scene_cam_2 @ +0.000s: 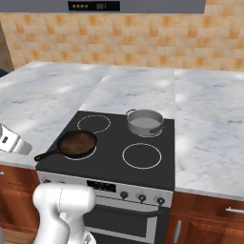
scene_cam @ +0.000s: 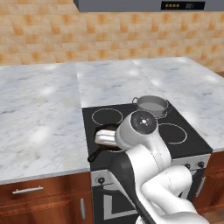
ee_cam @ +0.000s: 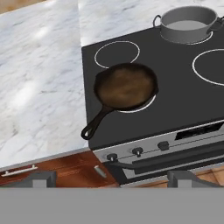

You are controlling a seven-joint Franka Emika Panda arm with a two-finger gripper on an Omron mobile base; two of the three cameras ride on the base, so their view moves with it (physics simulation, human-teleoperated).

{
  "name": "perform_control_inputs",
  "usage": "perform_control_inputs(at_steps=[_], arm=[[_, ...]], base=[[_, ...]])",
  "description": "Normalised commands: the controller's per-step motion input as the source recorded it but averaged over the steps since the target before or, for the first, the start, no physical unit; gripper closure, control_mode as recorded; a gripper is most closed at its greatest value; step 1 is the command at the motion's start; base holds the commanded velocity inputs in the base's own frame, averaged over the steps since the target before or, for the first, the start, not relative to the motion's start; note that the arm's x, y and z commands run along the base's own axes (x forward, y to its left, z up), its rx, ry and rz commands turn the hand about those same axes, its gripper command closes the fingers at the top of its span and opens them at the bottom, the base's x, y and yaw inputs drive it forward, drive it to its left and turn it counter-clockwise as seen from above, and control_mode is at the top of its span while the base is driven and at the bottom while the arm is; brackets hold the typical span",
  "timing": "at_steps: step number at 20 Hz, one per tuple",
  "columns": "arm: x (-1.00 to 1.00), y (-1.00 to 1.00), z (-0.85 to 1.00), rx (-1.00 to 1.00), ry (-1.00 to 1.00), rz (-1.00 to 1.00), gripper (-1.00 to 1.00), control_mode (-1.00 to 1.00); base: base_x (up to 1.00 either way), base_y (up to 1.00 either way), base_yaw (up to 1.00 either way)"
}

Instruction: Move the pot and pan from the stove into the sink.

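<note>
The pan [ee_cam: 126, 85], a dark skillet with a brownish inside, sits on the front left burner of the stove [ee_cam: 175, 100], its long handle pointing toward the front left corner. In the right base view the pan [scene_cam_2: 77, 143] lies the same way; in the left base view my arm covers most of the pan [scene_cam: 95, 155]. The silver pot [ee_cam: 188, 24] [scene_cam_2: 144, 121] [scene_cam: 151, 106] stands on the back right burner. My gripper [ee_cam: 111, 177] hangs open and empty above the stove's front edge, apart from the pan. The sink is out of view.
White marble counter [scene_cam: 39, 109] [scene_cam_2: 209, 119] flanks the stove on both sides. A range hood [scene_cam: 144, 4] hangs above, in front of an orange tiled wall. Knobs [scene_cam_2: 141, 196] and an oven door line the stove front, with wooden cabinets [scene_cam: 27, 190] beside it.
</note>
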Motion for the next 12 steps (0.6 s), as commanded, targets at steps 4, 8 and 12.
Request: perform_control_inputs(at_steps=[4,8,12], arm=[[0.01,0.0,-0.05,0.0,0.0,-0.03,-1.0,-1.0],[0.09,0.0,-0.03,0.0,0.0,0.0,-1.0,-1.0],[0.29,0.0,-0.16,0.0,0.03,0.0,-1.0,-1.0]], base=[[0.0,0.0,0.0],[0.0,0.0,0.0],[0.0,0.0,0.0]])
